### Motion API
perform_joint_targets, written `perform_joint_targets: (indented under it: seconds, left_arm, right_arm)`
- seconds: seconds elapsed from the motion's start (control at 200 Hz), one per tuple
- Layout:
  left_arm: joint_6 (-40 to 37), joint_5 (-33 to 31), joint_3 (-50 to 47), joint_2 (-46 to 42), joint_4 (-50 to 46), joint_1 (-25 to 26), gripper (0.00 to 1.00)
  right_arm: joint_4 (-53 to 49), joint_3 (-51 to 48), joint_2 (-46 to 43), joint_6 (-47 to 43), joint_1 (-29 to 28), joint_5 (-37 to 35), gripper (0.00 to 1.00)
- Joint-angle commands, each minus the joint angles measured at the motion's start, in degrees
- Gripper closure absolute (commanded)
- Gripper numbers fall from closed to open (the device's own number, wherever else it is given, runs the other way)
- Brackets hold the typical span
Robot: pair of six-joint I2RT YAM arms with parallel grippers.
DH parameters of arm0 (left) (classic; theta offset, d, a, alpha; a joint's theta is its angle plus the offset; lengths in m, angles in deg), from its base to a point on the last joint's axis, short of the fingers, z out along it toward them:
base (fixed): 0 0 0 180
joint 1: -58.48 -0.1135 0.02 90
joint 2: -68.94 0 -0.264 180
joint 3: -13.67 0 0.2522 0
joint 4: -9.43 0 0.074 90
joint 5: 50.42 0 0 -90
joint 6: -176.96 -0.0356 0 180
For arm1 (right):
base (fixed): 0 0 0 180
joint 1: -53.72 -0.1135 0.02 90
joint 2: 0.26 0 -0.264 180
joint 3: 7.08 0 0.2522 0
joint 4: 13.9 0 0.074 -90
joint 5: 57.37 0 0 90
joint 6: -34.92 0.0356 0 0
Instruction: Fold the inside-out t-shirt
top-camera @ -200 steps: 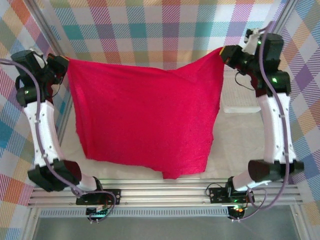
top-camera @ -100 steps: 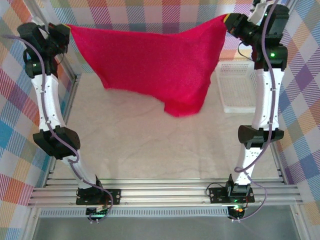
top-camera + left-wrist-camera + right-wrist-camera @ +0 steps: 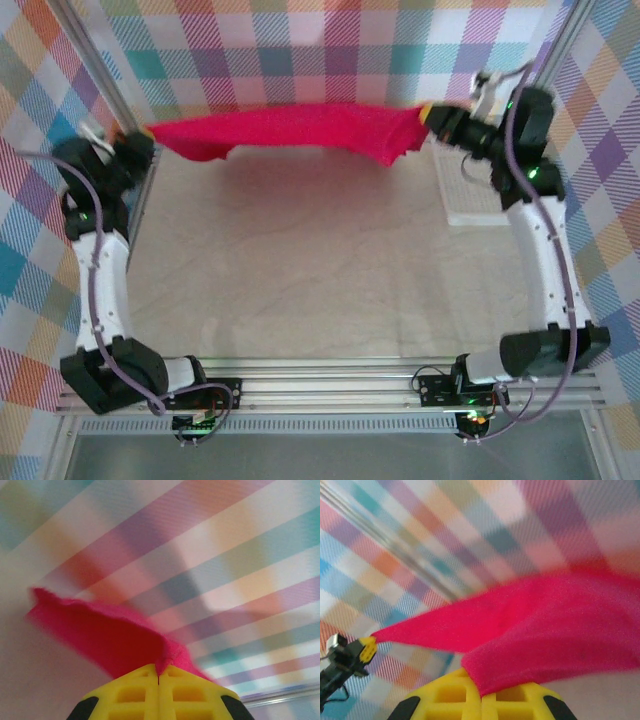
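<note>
A bright red t-shirt [image 3: 290,130] hangs in the air as a long, narrow band, stretched left to right across the far side of the scene. It is gathered and sags slightly, with a drooping fold near its left end and a pointed flap near its right end. From the overhead view, which is a little blurred, it seems to hang clear of the pale counter [image 3: 300,280] below, though that is hard to confirm.

The left pincer [image 3: 143,133] grips the shirt's left end. In the left wrist view its yellow fingertips [image 3: 135,680] are pressed together with a pinch of red cloth rising from the seam between them. The right pincer [image 3: 428,113] grips the right end. In the right wrist view its yellow fingertips [image 3: 450,692] are likewise clenched on a thick fold of the fabric.

A white mesh basket [image 3: 470,190] sits on the counter at the far right, just beside the right arm. A pastel plaid backdrop [image 3: 330,50] surrounds the workspace.
</note>
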State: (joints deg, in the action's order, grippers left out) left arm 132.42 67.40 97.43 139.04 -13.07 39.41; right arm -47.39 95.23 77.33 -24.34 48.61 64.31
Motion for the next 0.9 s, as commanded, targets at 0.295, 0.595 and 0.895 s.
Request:
perform_joint_targets:
  seconds: [0.295,0.595,0.895]
  left_arm:
    - [-10.3,-9.7,-32.3,-14.0,-18.6,-0.3,1.00]
    - [-11.1,-13.5,-30.2,-16.4,-24.4,-0.3,1.00]
    - [-10.9,-10.7,-34.3,-24.1,-29.2,-0.3,1.00]
  right_arm:
    - [6.6,-57.7,-21.3,4.2,-2.2,-7.7,1.00]
    - [-6.7,-59.3,-35.4,3.1,-0.2,-17.5,1.00]
    - [-7.9,-66.4,-39.7,6.6,-0.3,-12.1,1.00]
